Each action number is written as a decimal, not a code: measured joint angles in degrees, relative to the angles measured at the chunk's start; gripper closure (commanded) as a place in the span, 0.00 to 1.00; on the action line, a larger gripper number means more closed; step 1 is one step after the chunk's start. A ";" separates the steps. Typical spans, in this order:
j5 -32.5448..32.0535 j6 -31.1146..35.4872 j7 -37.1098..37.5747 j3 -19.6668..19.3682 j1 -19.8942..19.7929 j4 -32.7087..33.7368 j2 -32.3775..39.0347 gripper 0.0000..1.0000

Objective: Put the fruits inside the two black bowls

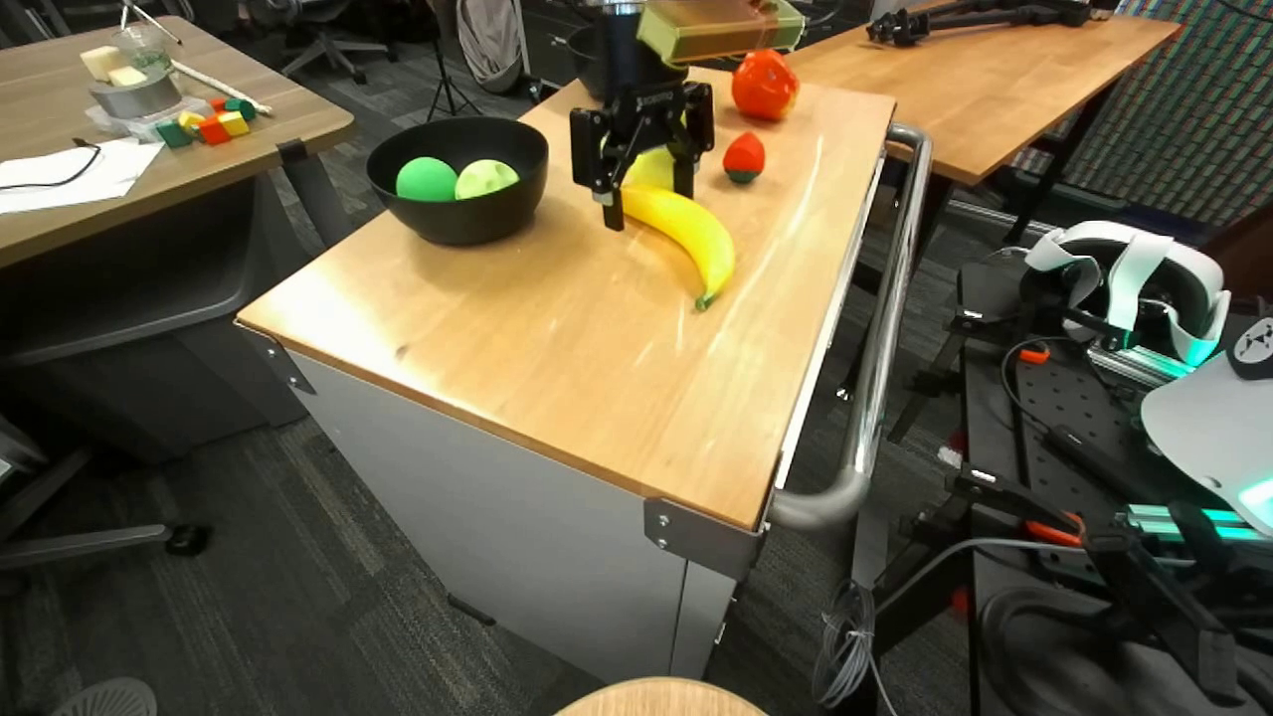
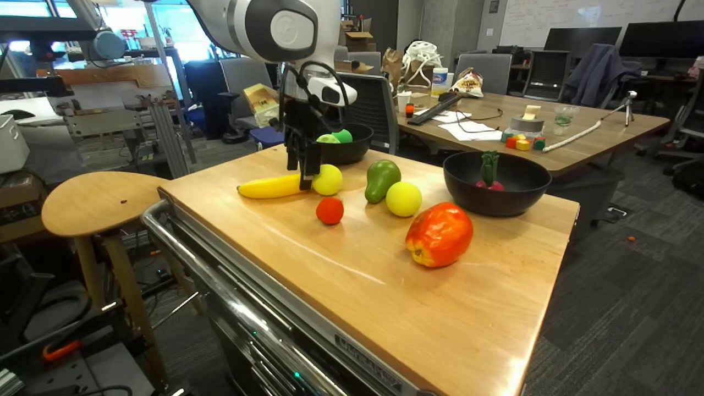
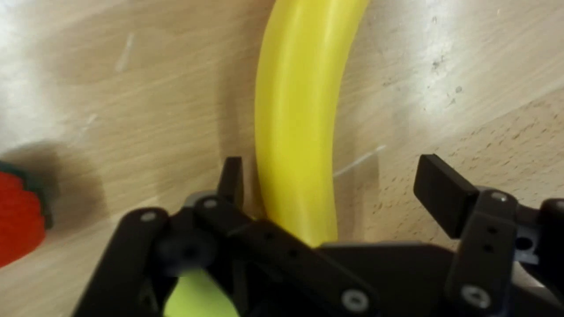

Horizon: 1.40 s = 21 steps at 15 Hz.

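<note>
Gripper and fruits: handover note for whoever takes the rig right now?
Gripper: open, astride the banana, not gripping it.
Done: green ball and pale green ball in the black bowl nearer the banana; radish-like piece in the farther black bowl.
Remaining, on the wooden top: banana, yellow ball by the gripper, second yellow ball, avocado-like fruit, small red fruit, large red-orange fruit.
</note>
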 measured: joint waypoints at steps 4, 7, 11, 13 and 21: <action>0.55 2.52 -0.35 0.32 0.60 0.15 1.75 0.65; 2.22 2.81 -1.05 0.72 0.62 0.40 1.58 0.87; 3.33 2.72 -3.29 1.06 0.62 0.33 1.38 0.87; 3.42 1.92 -5.77 2.01 0.73 0.15 0.54 0.87; 6.24 0.27 -17.50 4.11 1.08 0.13 -15.89 0.87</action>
